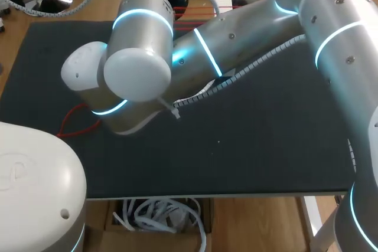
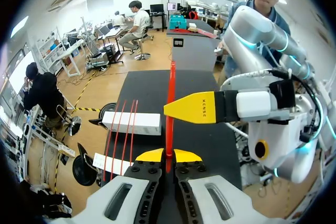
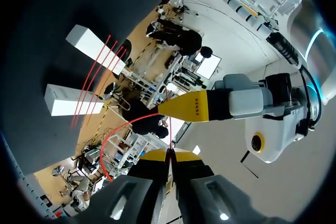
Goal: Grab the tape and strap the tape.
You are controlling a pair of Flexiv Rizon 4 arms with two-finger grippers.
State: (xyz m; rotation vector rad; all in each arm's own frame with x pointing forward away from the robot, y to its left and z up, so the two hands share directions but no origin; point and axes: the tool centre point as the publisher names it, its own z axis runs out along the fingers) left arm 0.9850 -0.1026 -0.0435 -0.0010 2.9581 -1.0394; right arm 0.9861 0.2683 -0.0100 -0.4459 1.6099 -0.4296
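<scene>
red tape (image 2: 171, 90) pinched in left gripper (image 2: 168, 156) and right gripper (image 3: 168, 155), both hidden in the head view.

2 white blocks (image 2: 131, 123), seemingly 4 red strands (image 2: 125, 129), and 1 red tape (image 2: 170, 98).

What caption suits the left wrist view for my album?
Left claw pinches a thin red tape above the black table mat, the yellow-tipped right claw meeting it.
</scene>
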